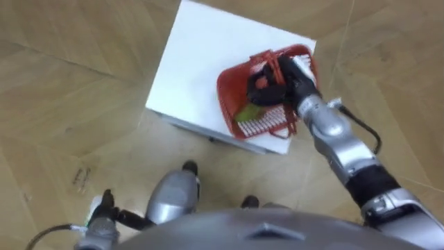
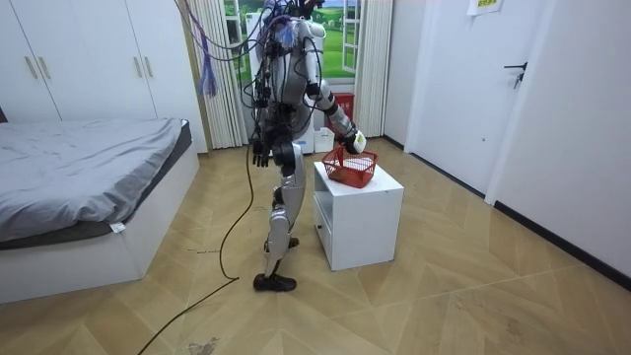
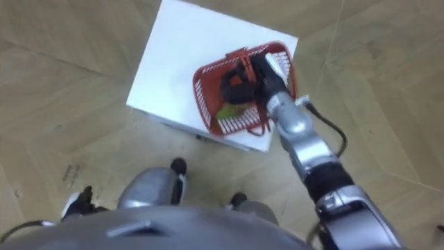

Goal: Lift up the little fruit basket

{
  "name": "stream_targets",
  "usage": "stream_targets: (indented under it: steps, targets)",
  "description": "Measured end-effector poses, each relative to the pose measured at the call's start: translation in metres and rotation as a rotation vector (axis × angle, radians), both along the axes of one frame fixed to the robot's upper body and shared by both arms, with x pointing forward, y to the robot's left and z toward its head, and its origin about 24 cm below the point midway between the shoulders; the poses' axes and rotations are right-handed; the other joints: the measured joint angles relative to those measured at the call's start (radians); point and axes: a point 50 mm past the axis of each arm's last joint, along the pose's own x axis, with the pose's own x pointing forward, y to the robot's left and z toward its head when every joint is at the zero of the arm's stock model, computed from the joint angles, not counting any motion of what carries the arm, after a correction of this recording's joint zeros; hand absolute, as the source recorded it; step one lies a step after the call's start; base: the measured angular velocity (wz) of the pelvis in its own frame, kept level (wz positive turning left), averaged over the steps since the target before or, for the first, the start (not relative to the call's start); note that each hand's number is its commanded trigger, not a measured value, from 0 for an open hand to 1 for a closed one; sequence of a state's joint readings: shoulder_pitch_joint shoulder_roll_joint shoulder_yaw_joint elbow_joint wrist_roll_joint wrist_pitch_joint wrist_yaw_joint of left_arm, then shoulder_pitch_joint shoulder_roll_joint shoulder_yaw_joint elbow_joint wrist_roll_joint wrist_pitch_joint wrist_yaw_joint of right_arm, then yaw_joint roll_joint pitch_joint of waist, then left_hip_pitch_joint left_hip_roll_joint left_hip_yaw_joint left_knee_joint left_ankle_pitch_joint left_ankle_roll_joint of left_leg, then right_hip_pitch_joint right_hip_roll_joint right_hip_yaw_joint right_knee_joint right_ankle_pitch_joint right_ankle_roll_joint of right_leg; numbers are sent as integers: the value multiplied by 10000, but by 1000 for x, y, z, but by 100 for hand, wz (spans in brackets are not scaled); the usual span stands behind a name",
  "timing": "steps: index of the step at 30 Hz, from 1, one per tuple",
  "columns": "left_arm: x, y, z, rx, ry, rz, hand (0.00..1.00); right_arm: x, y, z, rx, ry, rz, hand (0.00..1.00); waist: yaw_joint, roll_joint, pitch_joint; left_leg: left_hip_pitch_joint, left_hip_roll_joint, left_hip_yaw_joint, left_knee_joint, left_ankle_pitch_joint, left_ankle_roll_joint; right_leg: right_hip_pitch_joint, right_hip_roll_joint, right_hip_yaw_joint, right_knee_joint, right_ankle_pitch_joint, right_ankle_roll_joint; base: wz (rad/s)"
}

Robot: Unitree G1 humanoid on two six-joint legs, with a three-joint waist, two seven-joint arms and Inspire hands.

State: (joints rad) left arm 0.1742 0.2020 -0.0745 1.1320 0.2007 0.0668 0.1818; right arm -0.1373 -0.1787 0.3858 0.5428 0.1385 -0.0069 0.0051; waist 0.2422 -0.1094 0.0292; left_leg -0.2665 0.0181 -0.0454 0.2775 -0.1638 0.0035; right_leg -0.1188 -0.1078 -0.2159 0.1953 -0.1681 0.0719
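Red plastic basket [image 1: 229,90] sits at the tabletop's [image 1: 201,62] near corner, the right hand [image 1: 277,80] curled round its handle for the lift, left hand [image 2: 258,155] hanging slack.

No writing, number or label can be read anywhere. In the room view a small yellow sheet [image 2: 483,5] is fixed high on the white door [image 2: 527,99]; whatever is printed on it is too small to make out.
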Motion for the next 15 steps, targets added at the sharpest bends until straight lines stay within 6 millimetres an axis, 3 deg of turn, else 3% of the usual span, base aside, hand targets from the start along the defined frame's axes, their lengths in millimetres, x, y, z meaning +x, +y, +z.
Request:
stream_targets:
  steps: [1, 2, 3, 5, 7, 8, 10, 11, 15]
  targets:
    - [2, 0, 0, 0, -41, -14, 0, 1, 1, 1, -1, -72, 53, 100, 34, 44, 29, -3, 6, -211, -1, 0, -1, -133, 146, 34, -189, 31, -45, 0]
    - [2, 3, 1, 30, -53, -21, 0, 1, 3, 1, 11, -87, 123, 100, 30, 47, 30, -6, -72, -293, -5, -6, -10, -406, 371, 125, -633, 385, -242, 20]
    - [3, 0, 0, -40, -80, -31, 0, -2, 1, -3, -43, 85, 100, 100, -37, 169, -25, 88, -97, -257, -23, -27, -48, -369, 331, -143, -405, 338, -426, 22]
    - [2, -2, -1, -127, -68, -32, 0, -6, 1, -9, -92, 370, 124, 100, -35, 321, -86, 200, -90, -56, -47, -22, -57, -282, 387, -146, -234, 344, -430, 7]
    - [2, -3, -1, -199, -72, -43, 0, -7, 1, -10, -67, 472, 164, 100, -147, 353, -91, 226, -57, -42, -67, -21, -58, -237, 418, -179, -250, 331, -445, 3]
    - [2, -5, -1, -252, -71, -47, 0, -8, 0, -11, -16, 510, 131, 83, -196, 351, -89, 225, -45, -25, -75, -21, -59, -237, 429, -222, -247, 327, -450, 3]
    - [3, -9, -2, -363, -63, -77, 0, -9, -2, -13, 42, 622, 23, 15, -221, 339, -88, 232, -48, 61, -75, -23, -61, -230, 418, -247, -240, 327, -449, 0]
    - [3, -10, -3, -396, -71, -67, 0, -10, -3, -15, 89, 709, -57, 0, -225, 325, -81, 228, -58, 154, -74, -28, -64, -233, 398, -268, -230, 326, -449, 4]
    - [1, -9, -3, -391, 7, 42, 0, -11, -4, -16, 144, 791, -167, 0, -264, 257, -62, 110, -92, 173, -9, -103, -22, -361, 352, -326, -43, 314, -431, 6]
